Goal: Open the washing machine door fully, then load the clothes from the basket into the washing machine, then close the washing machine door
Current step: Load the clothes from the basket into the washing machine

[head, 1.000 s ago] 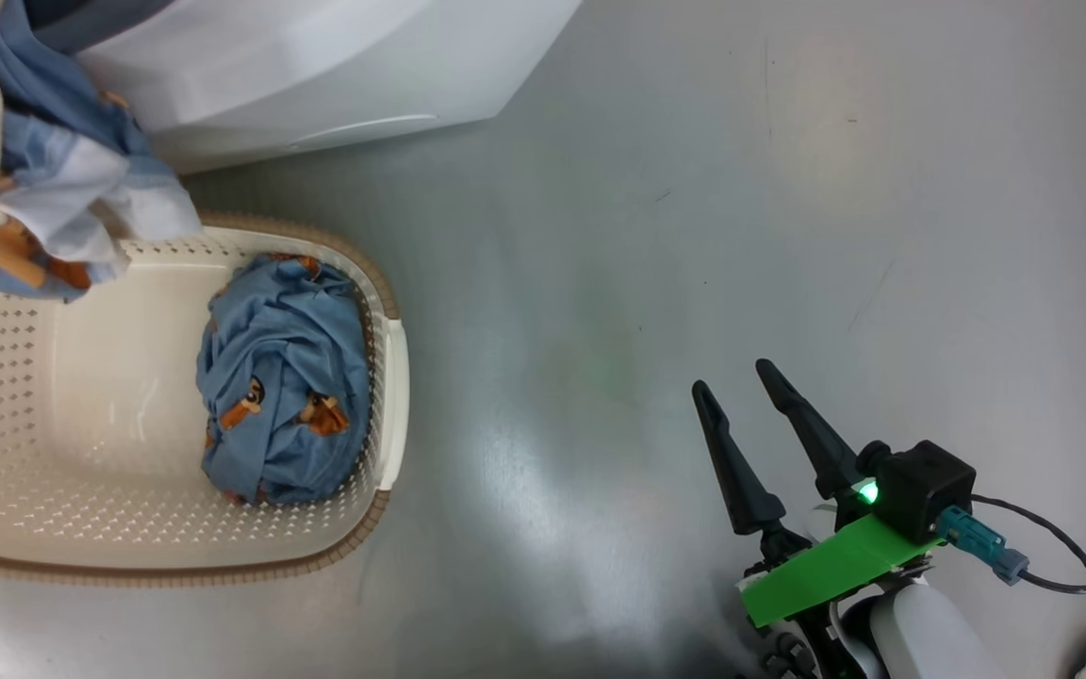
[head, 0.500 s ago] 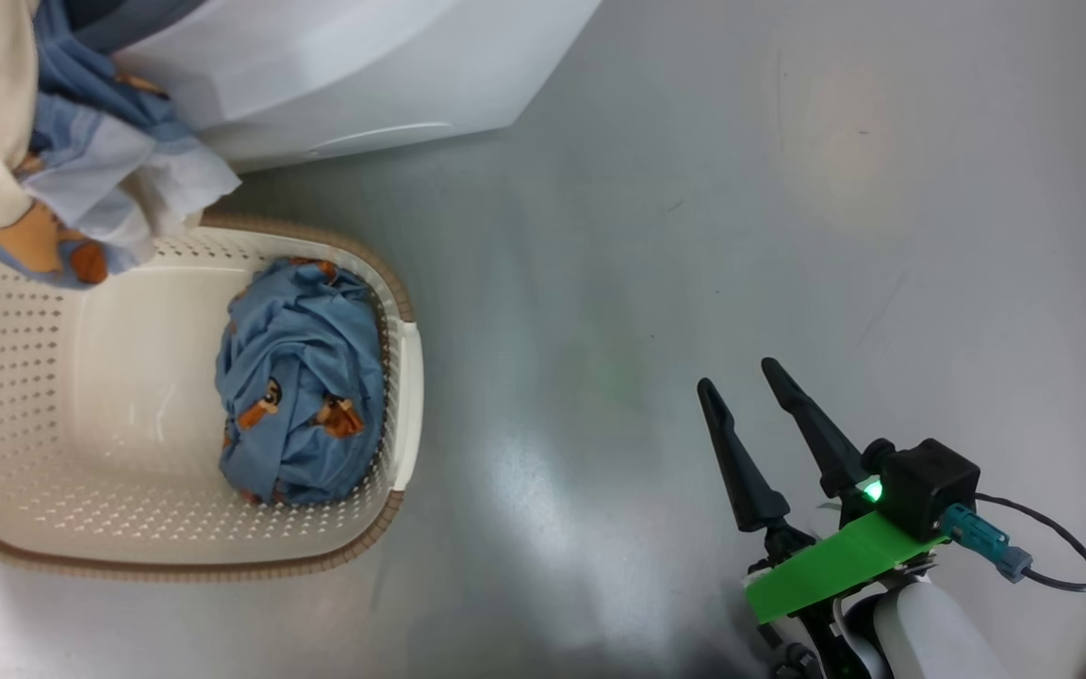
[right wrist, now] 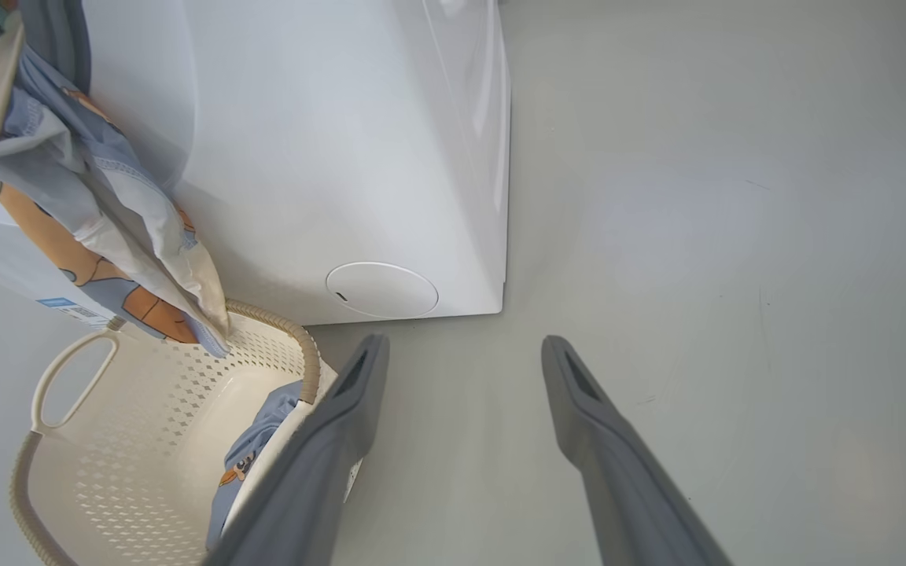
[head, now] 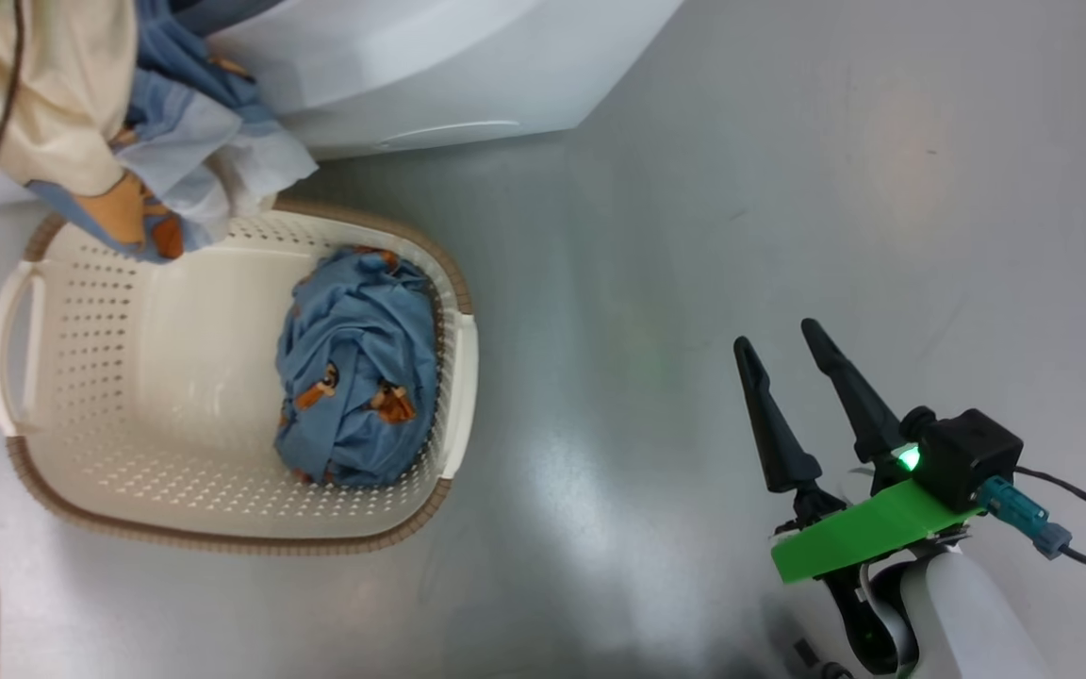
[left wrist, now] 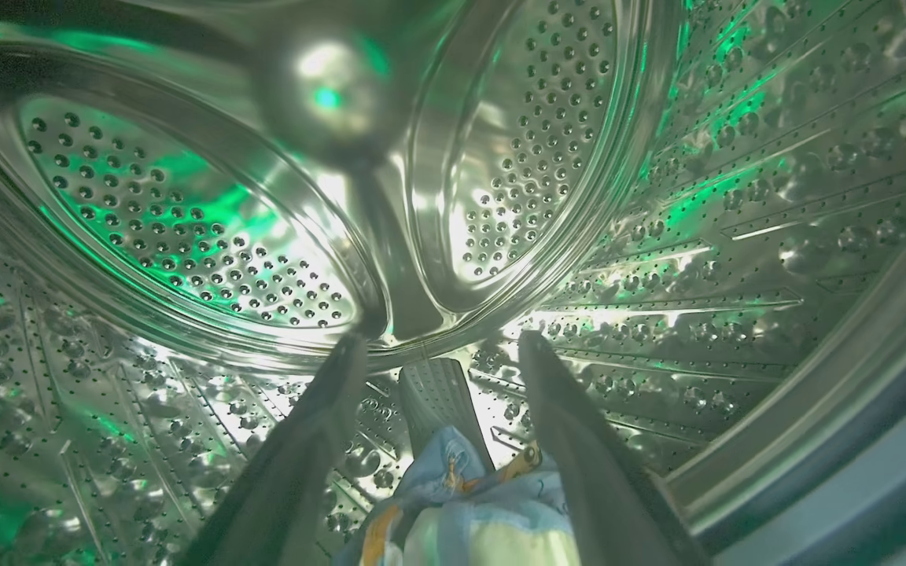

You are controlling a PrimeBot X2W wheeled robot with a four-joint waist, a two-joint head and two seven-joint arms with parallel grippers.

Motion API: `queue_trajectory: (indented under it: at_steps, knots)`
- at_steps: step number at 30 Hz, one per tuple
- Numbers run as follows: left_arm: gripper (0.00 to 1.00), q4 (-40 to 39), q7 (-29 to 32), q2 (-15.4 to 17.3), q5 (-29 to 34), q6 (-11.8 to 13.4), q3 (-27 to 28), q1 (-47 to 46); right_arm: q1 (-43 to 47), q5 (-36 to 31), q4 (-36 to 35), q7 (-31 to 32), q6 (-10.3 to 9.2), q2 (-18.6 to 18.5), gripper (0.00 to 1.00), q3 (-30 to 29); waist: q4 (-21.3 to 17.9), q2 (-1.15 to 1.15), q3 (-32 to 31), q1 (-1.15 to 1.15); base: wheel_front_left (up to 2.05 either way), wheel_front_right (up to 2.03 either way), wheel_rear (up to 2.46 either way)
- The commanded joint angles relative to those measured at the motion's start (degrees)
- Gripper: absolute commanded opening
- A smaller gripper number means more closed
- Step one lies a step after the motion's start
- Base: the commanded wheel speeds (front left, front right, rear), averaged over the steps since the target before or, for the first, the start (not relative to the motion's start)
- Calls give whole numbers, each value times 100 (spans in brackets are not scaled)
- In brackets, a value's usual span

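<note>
One bundle (head: 357, 363) in basket (head: 222, 542), long axis seemingly toward washing machine (head: 430, 66); left, right jaws wide.

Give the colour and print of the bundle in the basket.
The bundle is blue with orange-brown figures; head view shows it best.

Left fingers (left wrist: 296, 472) spread wide apart — right fingers (head: 774, 434) likewise parted, empty.

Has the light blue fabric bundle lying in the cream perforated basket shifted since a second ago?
No. The blue bundle still lies beside the same handle of the cream basket; only the camera turned.
</note>
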Motion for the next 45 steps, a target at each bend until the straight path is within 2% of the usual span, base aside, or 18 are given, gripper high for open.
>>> queue_trajectory:
  at_steps: [1, 7, 15, 28, 34, 45]
  knots:
    - [100, -237, -29, 229, 7, -35, 113, 117, 57, -57, -114, -68, 35, 13, 100, 109, 79, 0, -8, 0, 0, 0, 0]
    - [100, -888, -29, 205, -49, -77, 339, 670, -10, -89, -91, -68, 35, 13, 100, 48, 210, 0, -25, 0, 0, 0, 0]
    - [100, -2013, -29, 217, -48, -107, 630, 1865, 2, -107, -78, -68, 35, 13, 100, -26, 302, 0, -136, 0, 0, 0, 0]
    - [100, -3863, -29, -1, -23, 153, 1570, 4082, -20, -72, -30, -68, 35, 13, 100, 15, 365, 0, -226, 0, 0, 0, 0]
    - [100, -4306, -29, -153, 74, 150, 1845, 4943, 34, -130, -6, -68, 35, 13, 100, -88, 412, 0, -282, 0, 0, 0, 0]
    - [100, -4493, -29, -558, 220, 122, 2188, 6434, -16, -270, 26, -68, 35, 13, 100, 37, 353, 0, -371, 0, 0, 0, 0]
